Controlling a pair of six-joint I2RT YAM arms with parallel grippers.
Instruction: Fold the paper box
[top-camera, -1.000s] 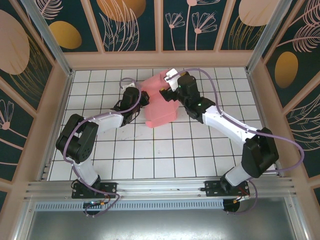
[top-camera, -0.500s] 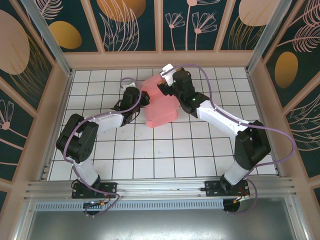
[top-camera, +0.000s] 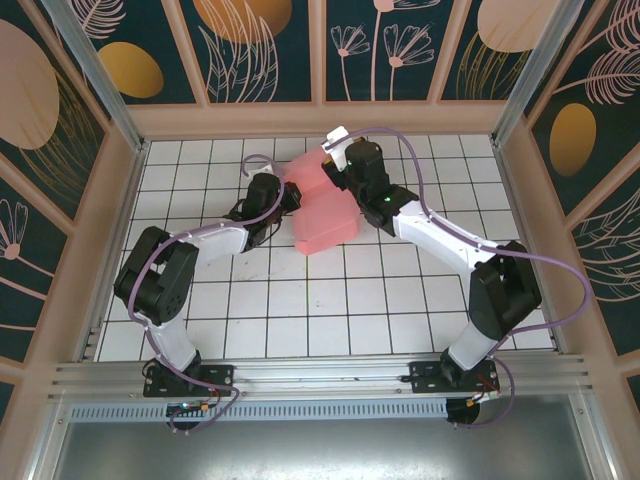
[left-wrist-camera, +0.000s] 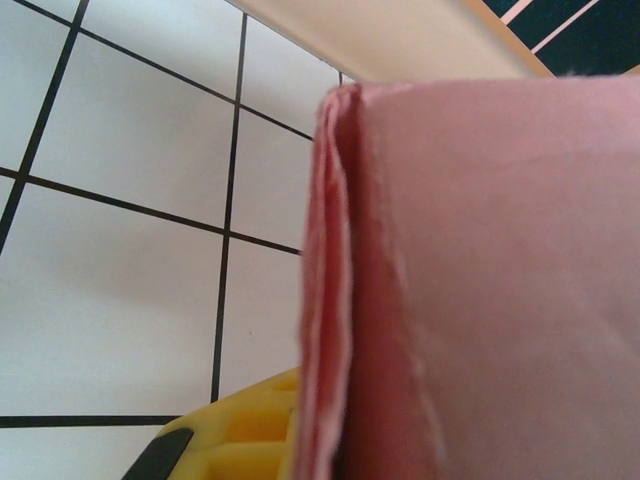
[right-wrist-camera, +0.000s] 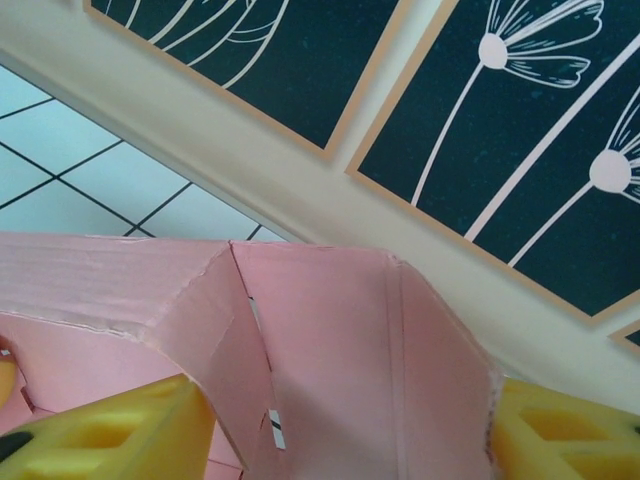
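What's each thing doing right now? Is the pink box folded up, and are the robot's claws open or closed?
paper box: partly folded, creased walls standing up, not a finished box yet.
left gripper: shut, pinching the box's edge.
right gripper: open, one yellow finger on each side of a raised part of the box.

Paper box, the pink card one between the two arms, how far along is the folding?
Done: the salmon-pink card paper box already has walls creased upright. In hand: left gripper pinches one folded edge; right gripper straddles a raised wall. Left: the top looks open, flaps unclosed.
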